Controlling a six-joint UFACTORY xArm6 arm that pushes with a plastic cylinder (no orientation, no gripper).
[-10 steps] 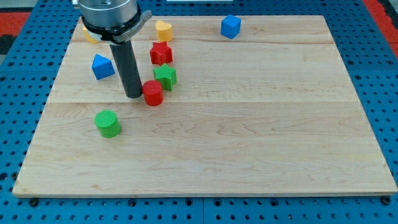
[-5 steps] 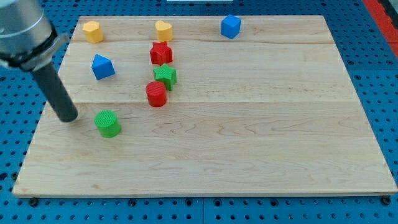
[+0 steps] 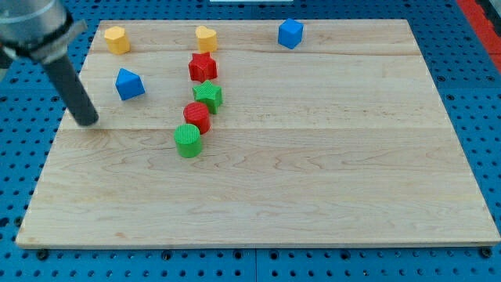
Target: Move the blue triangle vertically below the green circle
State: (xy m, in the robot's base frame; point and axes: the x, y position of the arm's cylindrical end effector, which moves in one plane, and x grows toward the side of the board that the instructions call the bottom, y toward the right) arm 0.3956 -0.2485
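Observation:
The blue triangle [image 3: 129, 84] lies on the wooden board [image 3: 313, 172] at the upper left. The green circle [image 3: 188, 141] stands right of and below it, touching the red cylinder [image 3: 196, 117]. My tip [image 3: 87, 122] rests on the board near its left edge, left of and below the blue triangle, with a gap between them.
A green star [image 3: 208, 95] and a red star [image 3: 203, 67] line up above the red cylinder. A yellow hexagon [image 3: 117, 39] and a yellow heart [image 3: 206, 37] sit along the top edge. A blue cube [image 3: 290, 33] sits at the top, right of centre.
The green circle has shifted right from the lower left and now touches the red cylinder. My tip went left from beside the red cylinder, then up a little near the left edge.

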